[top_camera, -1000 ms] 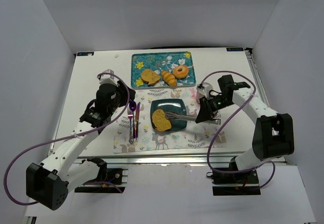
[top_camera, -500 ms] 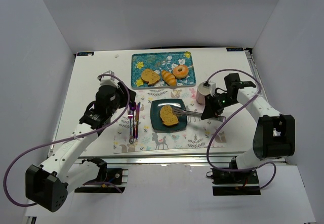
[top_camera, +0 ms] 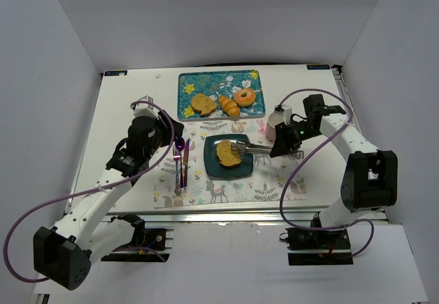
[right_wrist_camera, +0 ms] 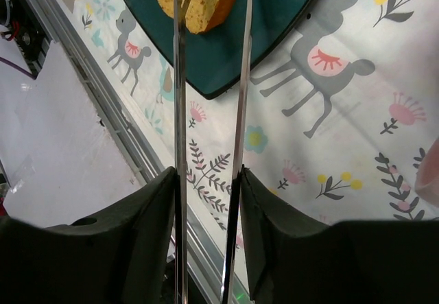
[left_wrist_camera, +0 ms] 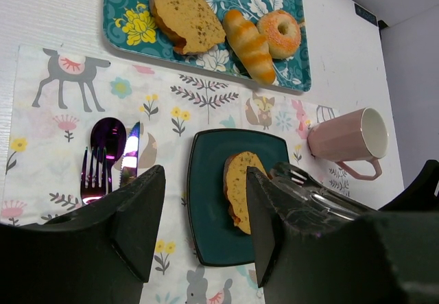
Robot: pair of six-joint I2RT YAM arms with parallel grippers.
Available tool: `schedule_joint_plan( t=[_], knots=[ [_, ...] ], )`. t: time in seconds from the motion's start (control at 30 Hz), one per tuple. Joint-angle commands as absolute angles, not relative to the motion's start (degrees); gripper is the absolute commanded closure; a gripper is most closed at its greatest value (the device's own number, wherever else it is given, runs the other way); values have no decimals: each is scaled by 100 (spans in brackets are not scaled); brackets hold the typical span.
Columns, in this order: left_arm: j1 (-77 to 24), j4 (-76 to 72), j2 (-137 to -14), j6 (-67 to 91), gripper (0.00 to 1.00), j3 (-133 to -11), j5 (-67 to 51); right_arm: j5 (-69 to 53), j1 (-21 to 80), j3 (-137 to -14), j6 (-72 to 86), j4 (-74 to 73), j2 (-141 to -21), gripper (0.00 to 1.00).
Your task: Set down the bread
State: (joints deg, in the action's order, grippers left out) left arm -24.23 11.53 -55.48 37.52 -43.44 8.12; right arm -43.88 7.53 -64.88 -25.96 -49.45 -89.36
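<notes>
Golden bread (top_camera: 228, 153) lengthwise near-to-far on plate (top_camera: 212, 167), right tool (right_wrist_camera: 208, 180) gripping tongs (right_wrist_camera: 180, 112), left tool (left_wrist_camera: 204, 180) spread

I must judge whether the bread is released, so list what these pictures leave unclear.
- Right wrist view: the top edge cuts off the tips of the tongs and most of the bread, so contact there is unknown.
- Left wrist view: a finger of the left tool hides the right part of the plate and bread.
- Top view: the tongs' tips over the bread are too small to judge.
</notes>
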Motion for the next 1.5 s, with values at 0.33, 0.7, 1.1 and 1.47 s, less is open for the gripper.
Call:
schedule_joint_plan(
  t=[0.33,0.7,1.1,1.47],
  knots=[
    [-2435,1081,-5484,3683,40,-4403,800,-4298,721,-7680,-3224,-5098,-8368,68],
    [-2435,888,-5748,3639,78,-4474,475,-1621,-412,-6198,-1197,-979,-7049,100],
    [-2435,967,-5827,3621,58,-4535,378,-871,-1187,-5072,-1063,173,-8718,100],
    [-2435,800,-5801,3797,45,-4421,501,-1247,-1406,-5045,-1985,-167,-9247,11]
  ],
)
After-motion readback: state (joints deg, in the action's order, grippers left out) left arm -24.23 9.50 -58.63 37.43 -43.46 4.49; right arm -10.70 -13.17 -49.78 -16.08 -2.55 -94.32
